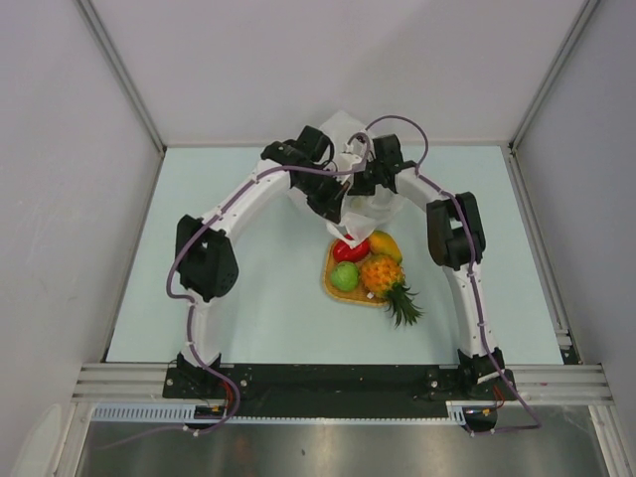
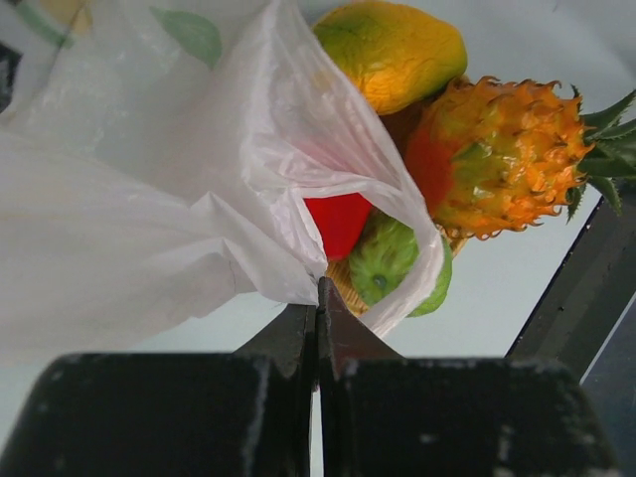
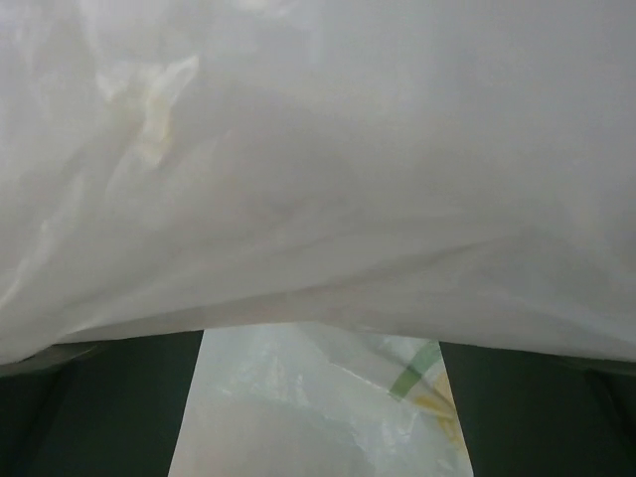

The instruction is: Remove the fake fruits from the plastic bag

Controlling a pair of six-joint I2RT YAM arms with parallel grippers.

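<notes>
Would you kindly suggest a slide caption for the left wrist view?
Left pincer shut on the plastic bag, with mango, pineapple, red piece and green apple just beyond.

Left wrist view: a fold of the translucent white plastic bag point(image 2: 149, 199) covers the upper part of the glossy red plastic fruit point(image 2: 338, 221) on the flat orange woven tray point(image 2: 345, 281) and veils the green plastic apple point(image 2: 383, 260); only a sliver of tray shows. The green crown of the orange plastic pineapple point(image 2: 502, 159) runs off the right edge. Right wrist view: blurred bag film fills the frame and hides the tray; the fingers point(image 3: 99, 407) of the right gripper point(image 3: 320, 338) are cut by the bottom edge.
</notes>
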